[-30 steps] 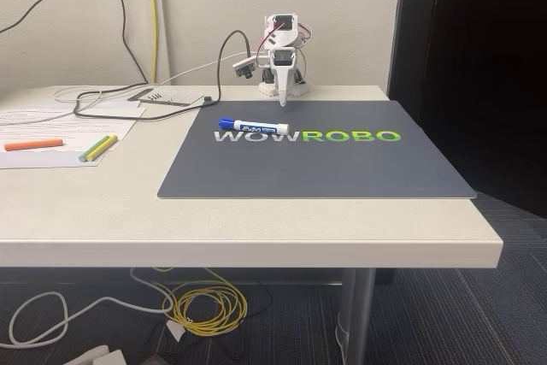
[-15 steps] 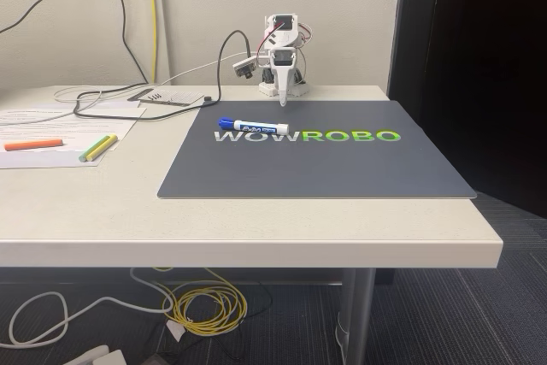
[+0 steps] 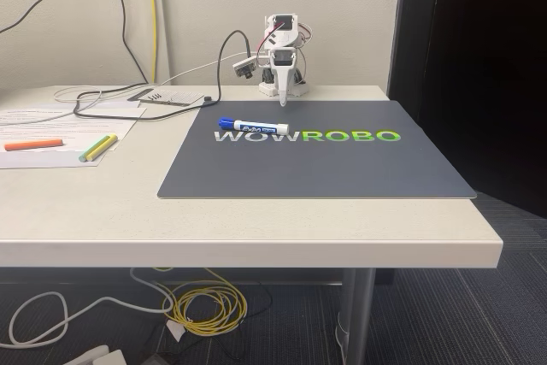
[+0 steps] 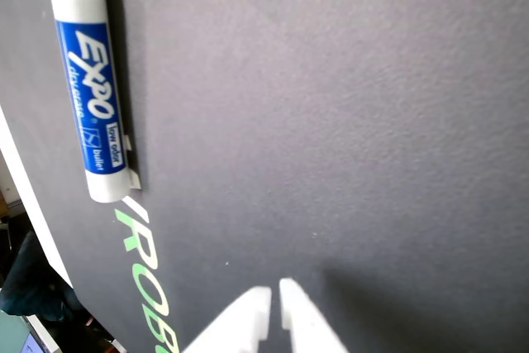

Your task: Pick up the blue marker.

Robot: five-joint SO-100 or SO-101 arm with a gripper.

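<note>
A pale table (image 3: 256, 224) carries a dark mat (image 3: 325, 164), papers (image 3: 60, 126), cables (image 3: 111, 100) — and coloured sticks (image 3: 98, 148).

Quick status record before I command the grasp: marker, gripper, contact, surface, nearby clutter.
marker: blue marker lying flat on the grey mat, cap to the left in the fixed view
gripper: gripper fingertips nearly together, above the mat
contact: none; marker lies apart from the fingertips in the wrist view
surface: mat on white table
clutter: orange stick, yellow and green sticks on papers, off the mat
</note>
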